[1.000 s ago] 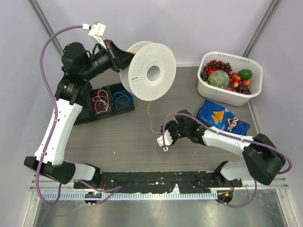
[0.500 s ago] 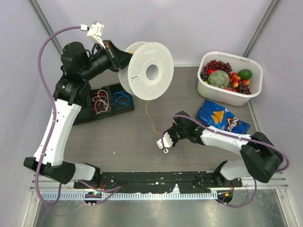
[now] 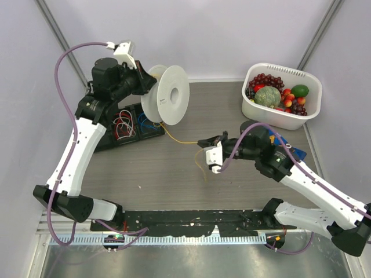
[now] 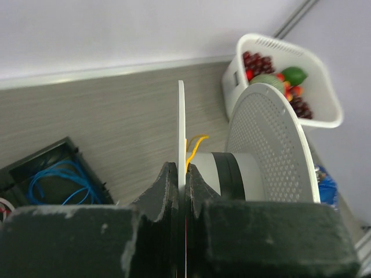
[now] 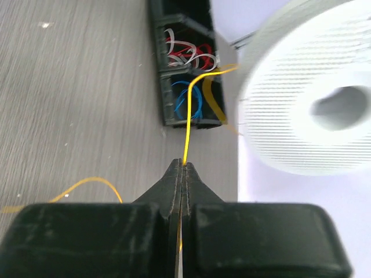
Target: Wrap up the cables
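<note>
My left gripper (image 3: 149,88) holds the white plastic spool (image 3: 167,99) up above the table's back left. In the left wrist view that gripper (image 4: 181,172) is shut on the thin edge of one flange (image 4: 181,121). A loop of the yellow-orange cable (image 4: 195,145) sits at the hub. The cable (image 3: 181,141) runs from under the spool across to my right gripper (image 3: 203,142), which is shut on it. In the right wrist view the cable (image 5: 188,130) leads straight out from the right gripper (image 5: 183,165) toward the spool (image 5: 301,104). A loose tail (image 3: 203,168) hangs below.
A black divided tray (image 3: 110,139) at the left holds white-and-red wire coils (image 3: 122,124) and a blue coil (image 3: 145,120). A white basket (image 3: 272,119) of fruit stands at the back right. A blue chips bag (image 3: 297,152) lies partly under my right arm.
My right gripper shut on the cable and lifted it nearly straight up. The left arm swung the spool left, turning it more edge-on.
</note>
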`<action>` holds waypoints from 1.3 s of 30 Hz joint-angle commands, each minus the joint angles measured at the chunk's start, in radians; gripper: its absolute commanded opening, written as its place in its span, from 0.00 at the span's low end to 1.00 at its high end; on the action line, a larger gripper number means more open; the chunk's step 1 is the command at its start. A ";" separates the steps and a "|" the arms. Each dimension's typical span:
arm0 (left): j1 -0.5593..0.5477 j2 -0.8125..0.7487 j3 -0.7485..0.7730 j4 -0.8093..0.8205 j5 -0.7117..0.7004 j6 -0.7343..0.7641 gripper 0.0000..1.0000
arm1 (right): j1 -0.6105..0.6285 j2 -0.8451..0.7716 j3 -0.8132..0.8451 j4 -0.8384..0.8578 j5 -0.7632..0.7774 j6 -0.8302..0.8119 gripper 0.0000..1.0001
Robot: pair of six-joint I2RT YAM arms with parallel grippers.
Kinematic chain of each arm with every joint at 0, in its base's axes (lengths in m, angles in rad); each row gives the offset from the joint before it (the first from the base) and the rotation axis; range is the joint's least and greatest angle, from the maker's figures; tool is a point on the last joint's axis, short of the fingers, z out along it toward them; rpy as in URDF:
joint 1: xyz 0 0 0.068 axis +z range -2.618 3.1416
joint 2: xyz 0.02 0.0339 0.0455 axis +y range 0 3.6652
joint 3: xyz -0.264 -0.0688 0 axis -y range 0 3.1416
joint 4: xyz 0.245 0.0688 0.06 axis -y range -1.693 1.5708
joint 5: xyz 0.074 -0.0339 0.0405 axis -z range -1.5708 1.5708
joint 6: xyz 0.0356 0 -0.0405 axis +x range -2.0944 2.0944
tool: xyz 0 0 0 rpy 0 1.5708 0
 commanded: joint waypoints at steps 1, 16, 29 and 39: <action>-0.001 -0.001 -0.049 0.044 -0.071 0.093 0.00 | 0.006 -0.025 0.132 -0.033 0.008 0.145 0.01; -0.097 -0.037 -0.271 0.006 -0.010 0.323 0.00 | 0.006 0.037 0.288 0.134 0.096 0.257 0.01; -0.010 -0.200 -0.405 0.019 0.556 0.246 0.00 | -0.173 0.125 0.319 0.194 0.252 0.302 0.01; 0.146 -0.260 -0.400 0.280 0.610 -0.040 0.00 | -0.517 0.171 0.258 0.197 0.056 0.425 0.01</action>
